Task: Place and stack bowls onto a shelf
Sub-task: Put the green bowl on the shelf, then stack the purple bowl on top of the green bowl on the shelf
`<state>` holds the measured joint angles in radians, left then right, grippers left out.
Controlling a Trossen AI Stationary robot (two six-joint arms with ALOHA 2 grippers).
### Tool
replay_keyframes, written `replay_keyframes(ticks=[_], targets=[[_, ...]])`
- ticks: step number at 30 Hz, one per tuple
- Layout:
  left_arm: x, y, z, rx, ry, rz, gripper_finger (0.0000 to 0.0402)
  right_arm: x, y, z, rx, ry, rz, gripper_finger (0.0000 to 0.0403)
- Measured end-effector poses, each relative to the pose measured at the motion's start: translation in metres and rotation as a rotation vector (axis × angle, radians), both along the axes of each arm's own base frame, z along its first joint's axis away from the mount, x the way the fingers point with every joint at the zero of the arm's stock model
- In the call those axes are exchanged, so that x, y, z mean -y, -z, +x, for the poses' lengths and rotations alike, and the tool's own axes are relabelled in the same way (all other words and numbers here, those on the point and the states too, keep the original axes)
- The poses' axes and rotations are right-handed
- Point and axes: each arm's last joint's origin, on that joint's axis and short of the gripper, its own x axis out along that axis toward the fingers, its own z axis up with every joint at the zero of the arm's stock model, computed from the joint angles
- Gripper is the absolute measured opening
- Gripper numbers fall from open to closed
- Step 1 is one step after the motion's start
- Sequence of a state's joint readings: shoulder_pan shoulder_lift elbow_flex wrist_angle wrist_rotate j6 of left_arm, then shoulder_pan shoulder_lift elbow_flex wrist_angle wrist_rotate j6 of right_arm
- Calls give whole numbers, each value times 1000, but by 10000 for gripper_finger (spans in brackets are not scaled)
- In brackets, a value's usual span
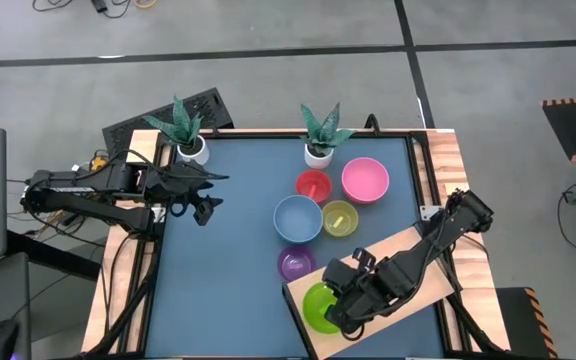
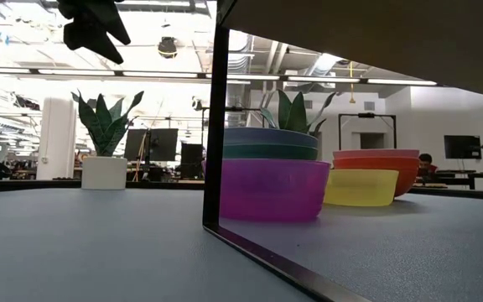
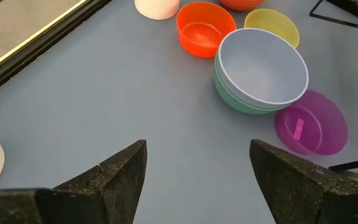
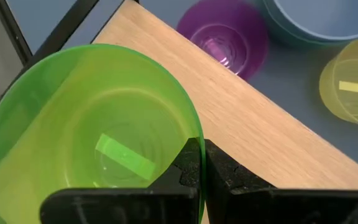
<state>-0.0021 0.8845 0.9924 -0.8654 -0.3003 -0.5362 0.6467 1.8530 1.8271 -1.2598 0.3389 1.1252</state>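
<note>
Right gripper (image 4: 201, 163): fingers pinching the lime green bowl's (image 4: 92, 137) near rim, bowl over the shelf (image 4: 253, 118) end nearest the purple bowl (image 4: 225, 34); left gripper (image 3: 194, 171) spread, idle, well apart.

Both arms are dark, jointed and black-cabled, each end effector (image 3: 197, 180) two wedge-shaped black fingers.

Bowl (image 1: 320, 306) on shelf (image 1: 423, 250); others (image 1: 298, 218) apparently behind.
</note>
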Motion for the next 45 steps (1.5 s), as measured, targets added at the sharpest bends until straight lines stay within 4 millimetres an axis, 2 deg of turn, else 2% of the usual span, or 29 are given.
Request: replay_keyframes(ticks=[3, 9, 16, 21, 23, 28, 30, 33, 35, 39, 41, 45], targets=[[0, 0, 0, -1, 0, 0, 269, -1, 3, 0, -3, 4, 0, 35], [0, 0, 0, -2, 2, -2, 269, -1, 4, 0, 0, 5, 2, 92], [0, 1, 0, -8, 7, -2, 269, -2, 4, 1, -2, 10, 29, 129], [0, 1, 0, -9, 10, 1, 269, -2, 2, 1, 3, 2, 48, 190], [0, 0, 0, -10, 15, 6, 269, 1, -8, 0, 24, -7, 59, 218], [1, 1, 0, -11, 31, -7, 269, 28, -54, -7, 138, 5, 94, 256], [1, 1, 0, -10, 40, -15, 269, 44, -71, -6, 200, 26, 76, 259], [2, 1, 0, -12, 53, -29, 269, 76, -82, 3, 233, 77, 39, 259], [2, 1, 0, -16, 51, -34, 269, 99, -80, 11, 193, 93, 38, 259], [2, 2, -1, -21, 62, -59, 269, 133, -59, 35, 58, 133, 69, 259], [3, 2, -1, -20, 73, -71, 269, 140, -46, 45, 3, 161, 55, 259], [3, 2, -1, -20, 80, -78, 269, 140, -29, 59, -41, 166, 59, 259]])
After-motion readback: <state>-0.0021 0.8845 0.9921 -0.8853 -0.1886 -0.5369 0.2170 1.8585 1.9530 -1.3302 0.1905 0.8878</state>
